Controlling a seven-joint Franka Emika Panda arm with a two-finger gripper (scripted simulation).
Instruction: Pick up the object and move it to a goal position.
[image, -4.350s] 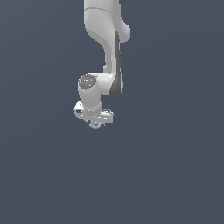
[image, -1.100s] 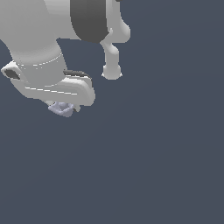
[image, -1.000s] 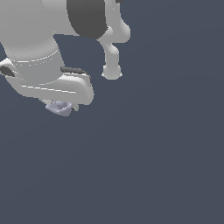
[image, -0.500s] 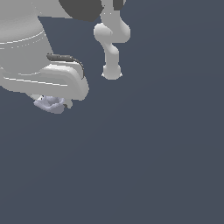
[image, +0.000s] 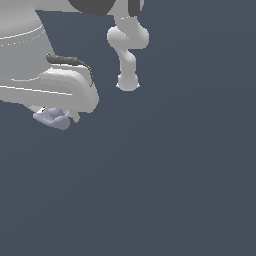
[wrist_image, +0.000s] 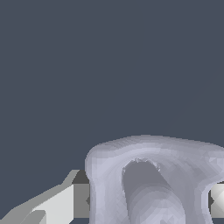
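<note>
- The object (image: 52, 118), a small pale lilac-grey lump, hangs under the arm's big white hand at the exterior view's left, clear of everything below it.
- In the wrist view the object (wrist_image: 153, 179) sits between the two pads of the tool (wrist_image: 144, 201), a pad touching each side; the pads stand wide apart around it and holding it.
- Judged from this, the pick-up is done and the carry is under way.
- What is left: reaching the goal position. No goal marker shows in either view, so I cannot tell how near it is.
- Surface: only a flat, even dark slate-blue ground fills both views; no desk edge, shadow or contact line shows.
- Room: nothing else appears, no walls or other things, only the arm's white links (image: 127, 47) near the top.
</note>
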